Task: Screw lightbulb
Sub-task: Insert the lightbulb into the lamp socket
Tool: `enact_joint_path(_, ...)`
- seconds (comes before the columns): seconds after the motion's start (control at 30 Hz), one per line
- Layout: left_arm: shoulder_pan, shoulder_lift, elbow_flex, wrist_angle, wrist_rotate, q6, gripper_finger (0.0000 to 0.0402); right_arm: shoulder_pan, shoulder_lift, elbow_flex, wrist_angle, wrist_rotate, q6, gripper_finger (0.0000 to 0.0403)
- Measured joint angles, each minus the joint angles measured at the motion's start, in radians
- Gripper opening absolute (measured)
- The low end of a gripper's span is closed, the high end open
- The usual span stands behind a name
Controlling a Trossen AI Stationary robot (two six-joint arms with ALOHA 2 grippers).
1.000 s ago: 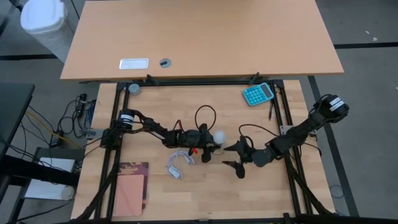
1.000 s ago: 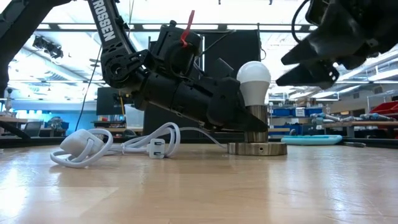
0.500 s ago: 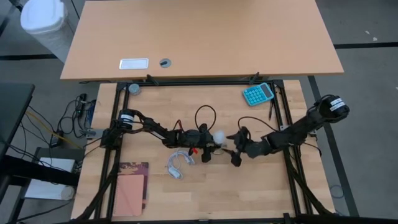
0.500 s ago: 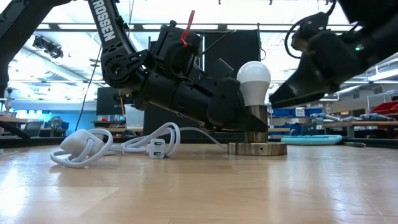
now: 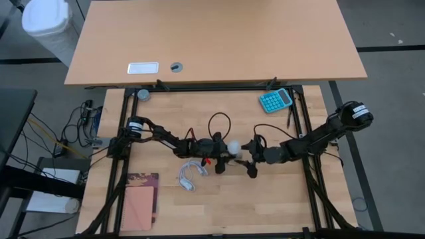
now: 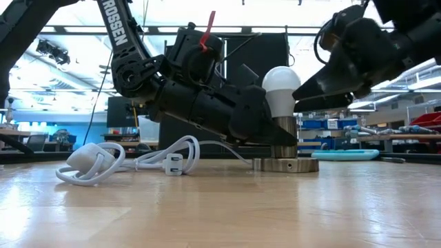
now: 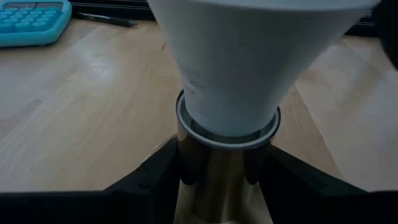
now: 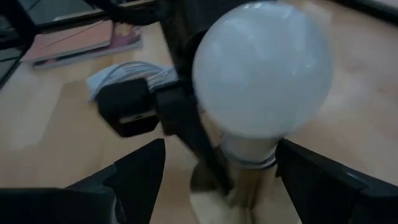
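The white lightbulb (image 6: 281, 88) stands upright in a metal socket (image 6: 284, 138) on a round base disc (image 6: 284, 164) at the table's middle. My left gripper (image 5: 224, 154) reaches in from the left and is shut on the socket below the bulb (image 7: 249, 56). My right gripper (image 5: 248, 159) is open just to the right of the bulb (image 5: 235, 145). Its fingers (image 8: 134, 177) are spread in front of the globe (image 8: 261, 74) and no touch shows. My left gripper pinches the socket's metal barrel (image 7: 227, 168) between its two fingers, just under the bulb's tapered base. The fingers come from the table's left, slanting slightly down. The socket stands upright with its base disc flat on the table.
A coiled white cord with a plug (image 6: 131, 162) lies left of the socket, near the left arm. A blue calculator (image 5: 275, 99) and a pen (image 5: 291, 116) lie at the far right. A pink notebook (image 5: 139, 199) lies at the near left.
My right gripper has swung toward the table's left and far edge, closing in on the bulb's globe, and has stayed open. The bulb, the socket and my left gripper have kept still.
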Motion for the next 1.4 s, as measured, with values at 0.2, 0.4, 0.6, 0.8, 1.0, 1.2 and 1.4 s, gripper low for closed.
enact_joint_path(0.2,0.000,0.000,0.000,0.001,0.001,-0.004,0.0190,0.096,0.000,0.000,-0.051,0.036,0.093,0.0305)
enact_joint_path(0.4,0.000,0.000,0.000,0.001,0.000,-0.004,0.0190,0.205,0.000,0.000,-0.070,0.143,0.155,0.0305)
enact_joint_path(0.6,0.000,0.000,0.000,0.001,-0.002,-0.005,0.0190,0.189,0.000,0.000,-0.155,0.250,0.167,0.0305)
enact_joint_path(0.8,0.000,0.000,0.000,0.001,-0.002,-0.006,0.0190,0.071,0.000,-0.025,-0.126,0.191,0.094,0.0305)
enact_joint_path(1.0,0.000,0.000,0.000,0.001,-0.002,-0.005,0.0190,-0.025,0.000,-0.110,0.085,0.074,0.063,0.0305)
enact_joint_path(1.2,0.000,0.000,0.000,0.001,-0.003,-0.004,0.0191,-0.005,0.000,-0.116,0.165,0.051,0.057,0.0305)
enact_joint_path(1.4,0.000,0.000,0.000,0.001,-0.003,-0.004,0.0190,0.047,0.000,-0.115,0.193,0.053,0.096,0.0305)
